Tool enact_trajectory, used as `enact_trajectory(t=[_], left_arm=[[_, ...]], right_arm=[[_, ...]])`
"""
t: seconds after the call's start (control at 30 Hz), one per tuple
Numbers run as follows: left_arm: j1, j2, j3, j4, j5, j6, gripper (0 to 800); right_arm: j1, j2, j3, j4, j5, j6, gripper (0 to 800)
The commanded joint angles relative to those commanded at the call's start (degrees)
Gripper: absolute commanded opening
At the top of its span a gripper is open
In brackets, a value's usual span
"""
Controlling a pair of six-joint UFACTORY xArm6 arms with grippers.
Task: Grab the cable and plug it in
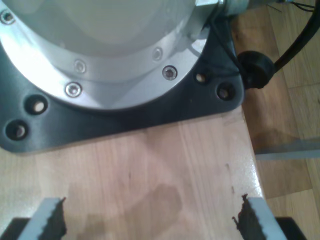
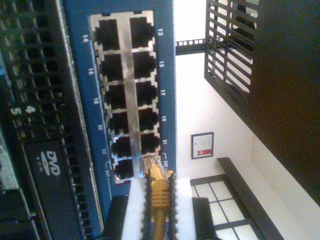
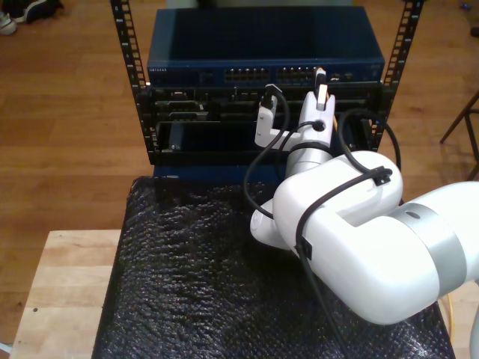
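My second gripper (image 2: pixel 158 182) is shut on the yellow-orange cable (image 2: pixel 159 200), which runs between its white fingers (image 2: pixel 135 210). The cable's clear plug (image 2: pixel 149 163) points at the end pair of ports, marked 23, in the blue switch (image 2: pixel 167 75); I cannot tell whether it has entered a port. In the exterior view this gripper (image 3: pixel 322 78) is held up against the switch's (image 3: pixel 262 52) front at the rack's top. My first gripper (image 1: pixel 152 220) is open over the wooden table (image 1: pixel 165 170), with nothing between its fingers.
Black rack units sit under the switch, one with a DVD drive (image 2: pixel 50 165). A black padded mat (image 3: pixel 187 284) covers the table before the rack. Thick black arm cables (image 3: pixel 258 164) loop near the wrist. An arm's base plate (image 1: pixel 125 115) sits close to my first gripper.
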Motion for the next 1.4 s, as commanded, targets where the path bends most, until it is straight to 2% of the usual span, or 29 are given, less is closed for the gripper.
enact_trajectory(t=[0.67, 0.8, 0.9, 1.23, 1.4], left_arm=[[0.0, 0.0, 0.0, 0.0, 0.0, 0.0, 800], [0.0, 0.0, 0.0, 0.0, 0.1, 0.0, 800], [0.0, 0.0, 0.0, 0.0, 0.1, 0.0, 800], [0.0, 0.0, 0.0, 0.0, 0.0, 0.0, 800], [0.0, 0.0, 0.0, 0.0, 0.1, 0.0, 800]], right_arm=[[-0.1, 0.8, -2.1, -0.4, 0.3, 0.1, 2], [-0.2, 0.5, -1.6, -0.4, 0.3, 0.4, 164], [-0.2, 0.4, -1.1, -0.4, 0.5, 0.6, 234], [1.3, -7.9, 8.5, -0.2, 2.8, 0.7, 292], [2.9, -13.1, 15.6, 0.1, 4.4, 0.8, 318]])
